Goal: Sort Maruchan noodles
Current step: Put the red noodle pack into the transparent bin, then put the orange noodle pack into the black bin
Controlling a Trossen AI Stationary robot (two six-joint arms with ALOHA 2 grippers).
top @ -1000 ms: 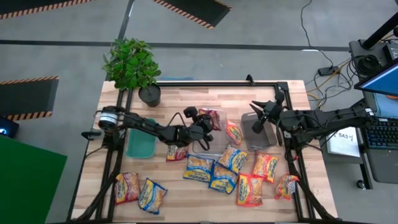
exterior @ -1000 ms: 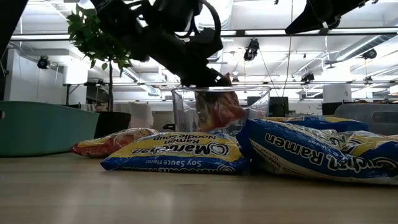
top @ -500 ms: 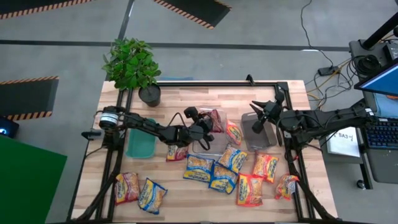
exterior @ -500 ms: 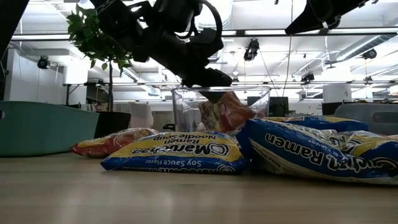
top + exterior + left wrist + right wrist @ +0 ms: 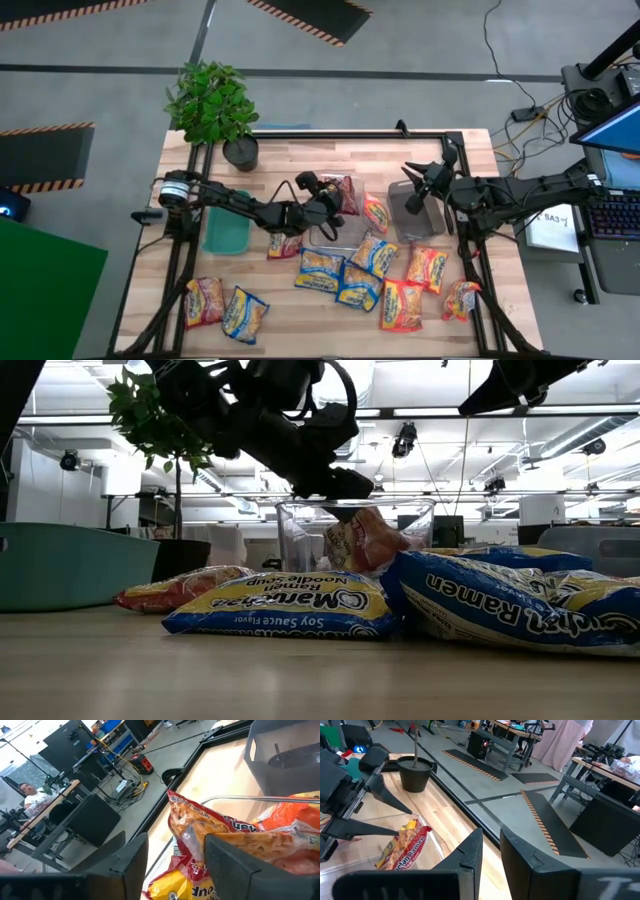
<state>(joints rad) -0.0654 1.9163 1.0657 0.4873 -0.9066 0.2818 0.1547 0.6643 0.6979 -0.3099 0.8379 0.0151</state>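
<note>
A maroon-pink Maruchan noodles packet [image 5: 346,190] [image 5: 366,540] stands tilted inside the clear bin [image 5: 294,545], its lower end down in the bin. My left gripper [image 5: 175,865] [image 5: 327,207] hovers level over that bin's rim, open, a finger on either side of the packet's upper end [image 5: 192,832]. My right gripper [image 5: 490,851] [image 5: 411,187] waits above the grey bin [image 5: 416,226] with only a narrow gap between its fingers and nothing in it. Several more packets [image 5: 320,268] lie flat on the table in front of the bins. My left gripper has its fingers spread beside the packet's upper end [image 5: 186,822]. Whether either finger touches the packet, I cannot tell. The packet rests in the clear bin, not hanging from the fingers.
A teal bin [image 5: 227,226] stands left of the clear one, and a potted plant [image 5: 212,100] at the far left corner. Loose packets lie at the near left [image 5: 204,300] and the near right [image 5: 460,298]. One packet [image 5: 375,212] lies between the clear and grey bins.
My left gripper has opened and let go of the maroon-pink packet while staying in place. The packet has dropped a little deeper into the clear bin and tipped over sideways. The right arm has kept still.
</note>
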